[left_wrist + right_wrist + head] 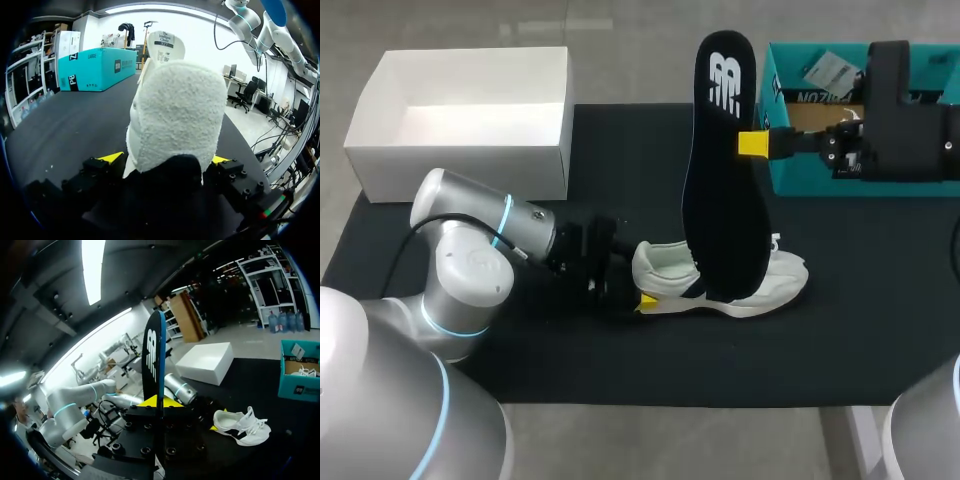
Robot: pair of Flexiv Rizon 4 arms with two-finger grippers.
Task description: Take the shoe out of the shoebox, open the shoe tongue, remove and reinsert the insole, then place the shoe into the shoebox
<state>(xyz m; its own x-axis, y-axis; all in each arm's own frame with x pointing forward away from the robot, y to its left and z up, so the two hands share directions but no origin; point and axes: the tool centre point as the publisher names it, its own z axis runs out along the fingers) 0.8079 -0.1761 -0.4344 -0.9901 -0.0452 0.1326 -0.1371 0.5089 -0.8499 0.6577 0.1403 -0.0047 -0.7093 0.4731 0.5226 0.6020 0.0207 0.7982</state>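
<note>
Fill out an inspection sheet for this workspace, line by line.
Surface: black mat covers the table.
Job's things: white shoe rests on the mat. The black insole is out of the shoe and held on edge. An open teal shoebox sits at the far right.
Clutter: an open white box sits at the far left; otherwise nothing seen.
Grippers: left gripper is shut on the shoe's heel. Right gripper is shut on the insole.
Cables: black cable runs along the left arm.
Surroundings: nothing seen reaching over the table.
</note>
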